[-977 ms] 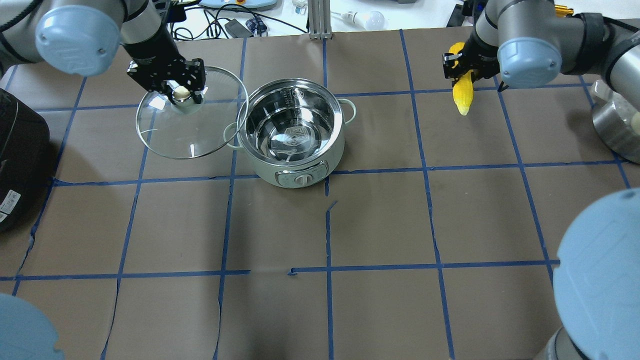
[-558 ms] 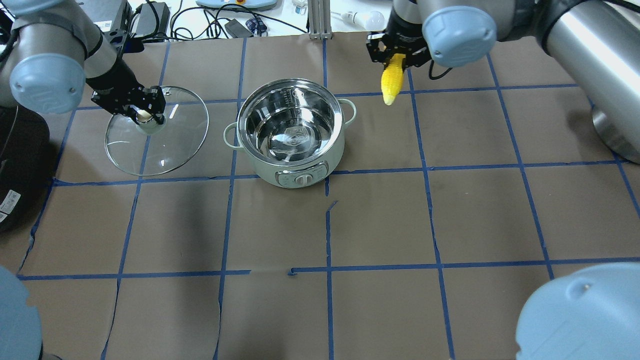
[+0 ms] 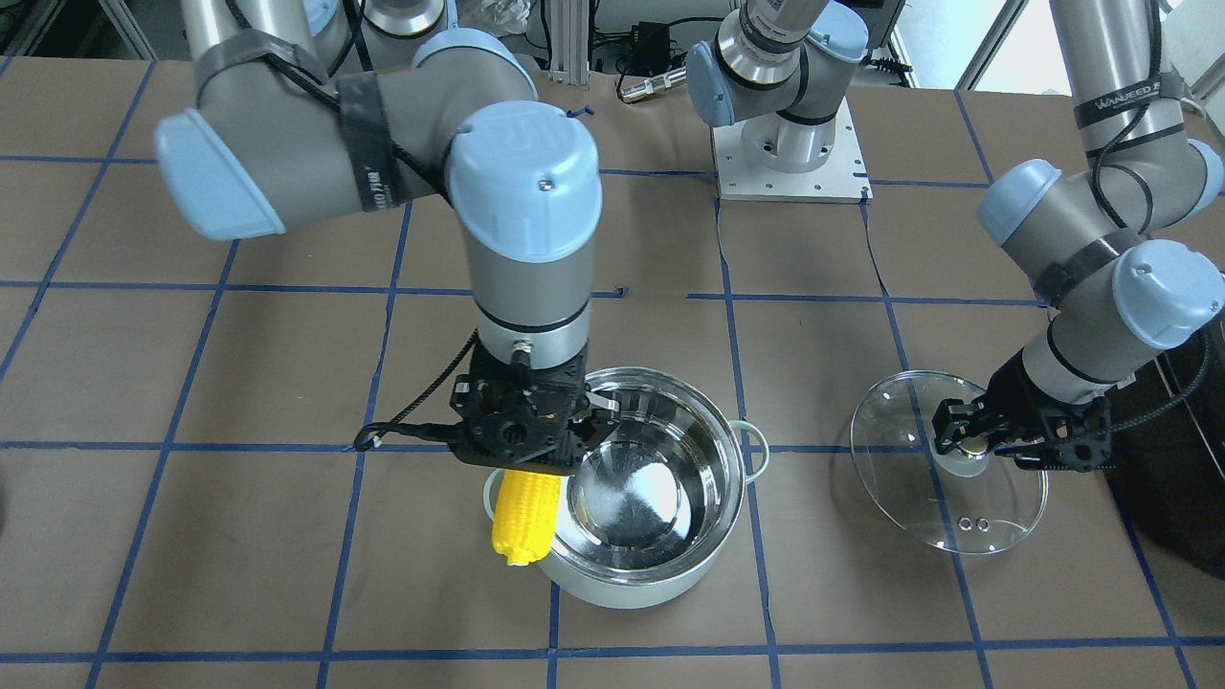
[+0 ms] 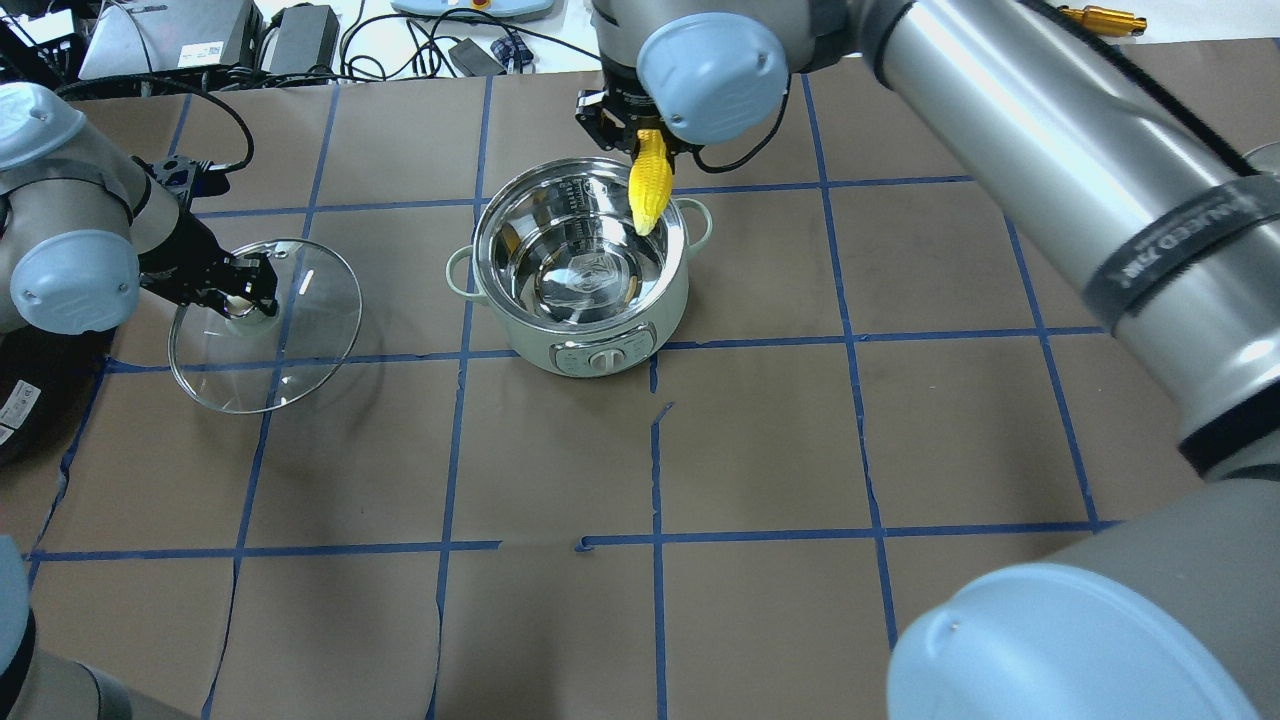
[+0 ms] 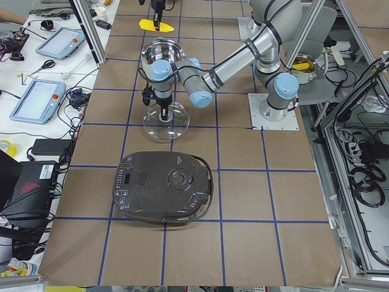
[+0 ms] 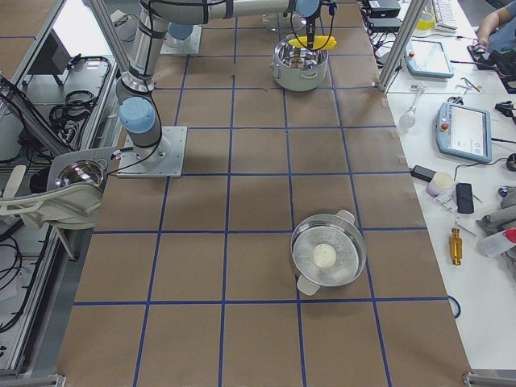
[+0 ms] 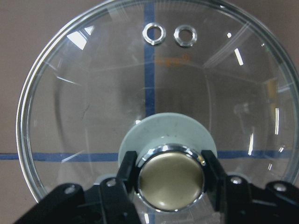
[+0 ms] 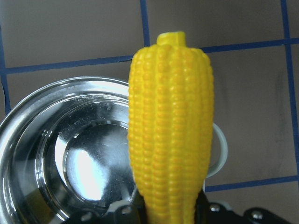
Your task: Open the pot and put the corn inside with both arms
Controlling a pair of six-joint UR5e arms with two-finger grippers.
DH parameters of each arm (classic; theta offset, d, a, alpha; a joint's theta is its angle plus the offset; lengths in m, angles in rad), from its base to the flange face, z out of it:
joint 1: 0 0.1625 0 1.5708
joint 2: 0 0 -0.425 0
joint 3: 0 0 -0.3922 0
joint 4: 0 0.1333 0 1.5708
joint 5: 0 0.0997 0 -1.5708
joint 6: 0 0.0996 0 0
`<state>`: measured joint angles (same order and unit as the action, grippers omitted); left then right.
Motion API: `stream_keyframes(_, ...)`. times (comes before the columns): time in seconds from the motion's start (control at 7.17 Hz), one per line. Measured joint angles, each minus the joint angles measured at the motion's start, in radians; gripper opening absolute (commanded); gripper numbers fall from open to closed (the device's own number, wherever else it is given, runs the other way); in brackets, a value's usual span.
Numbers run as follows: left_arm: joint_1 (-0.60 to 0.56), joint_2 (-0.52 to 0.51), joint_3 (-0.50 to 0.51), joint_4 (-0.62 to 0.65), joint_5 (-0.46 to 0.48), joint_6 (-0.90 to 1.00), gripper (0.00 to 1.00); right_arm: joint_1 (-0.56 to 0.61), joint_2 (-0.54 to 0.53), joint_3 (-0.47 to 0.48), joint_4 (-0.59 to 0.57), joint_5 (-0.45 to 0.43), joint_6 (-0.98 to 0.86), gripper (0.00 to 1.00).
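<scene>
— What lies nearest the robot?
— Brown table point(image 4: 760, 450), crossed by blue tape lines point(image 4: 655, 540). At its left end sits a black cooker point(image 5: 164, 185), closed.

— And a little farther out?
— The glass lid point(image 4: 300, 345), on the robot's left, well apart from the pot point(image 4: 545, 340). The left gripper point(image 4: 240, 296) is clamped on its knob point(image 7: 170, 181), one finger on each side. The lid is tilted, and the tape shows through the glass. Whether its rim touches the table I cannot tell.

— The pot itself?
— It stands open and upright near the middle of the table, its dial point(image 4: 603, 358) facing the robot. The steel inside shines.

— Where is the corn?
— The corn point(image 4: 649, 190) hangs from the right gripper point(image 3: 526, 457), which grips its upper end tight, and the narrow tip points down. It is above the pot's far rim, towards the robot's right. From the wrist camera it lies across the rim, partly over the bowl and partly over the table beyond. It is not yet inside.

— Beyond that?
— Past the table's far edge there are cables point(image 4: 440, 40) and a power brick point(image 4: 312, 25) on a white bench.
</scene>
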<state>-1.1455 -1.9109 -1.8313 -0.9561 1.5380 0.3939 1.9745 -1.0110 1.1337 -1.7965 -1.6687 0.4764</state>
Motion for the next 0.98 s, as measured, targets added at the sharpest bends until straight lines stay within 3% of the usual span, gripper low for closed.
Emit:
stream_keyframes(0.7,0.01,-0.018,-0.016,0.01,0.0,0.105,0.02,0.047,0.104,-0.02,-0.102,-0.006,-0.116,0.0)
stream_keyframes(0.98,0.011,-0.027,-0.017,0.011,0.002,0.096,0.02,0.047,0.119,-0.007,-0.112,0.021,-0.119,0.06)
